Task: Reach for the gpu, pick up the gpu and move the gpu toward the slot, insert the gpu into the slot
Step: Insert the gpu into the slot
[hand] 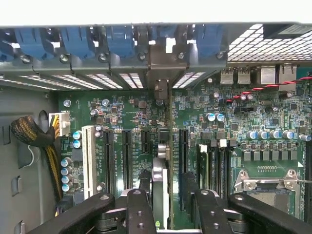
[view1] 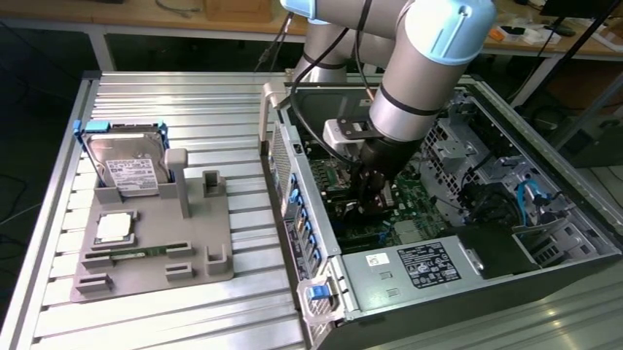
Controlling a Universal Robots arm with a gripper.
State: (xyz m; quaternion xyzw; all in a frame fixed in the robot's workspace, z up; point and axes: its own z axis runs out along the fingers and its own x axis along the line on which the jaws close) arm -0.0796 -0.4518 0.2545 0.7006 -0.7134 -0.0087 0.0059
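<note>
Gpu point(hand: 161, 187) edge-on, between tool point(hand: 168, 195) fingers, above motherboard point(hand: 253, 117) slots

Claw point(hand: 163, 195) deep inside open computer case point(view1: 545, 270); case walls, drive cage point(view1: 457, 146) crowd it. Tabletop point(view1: 224, 95) beside grey fixture point(view1: 156, 248) open.
</note>
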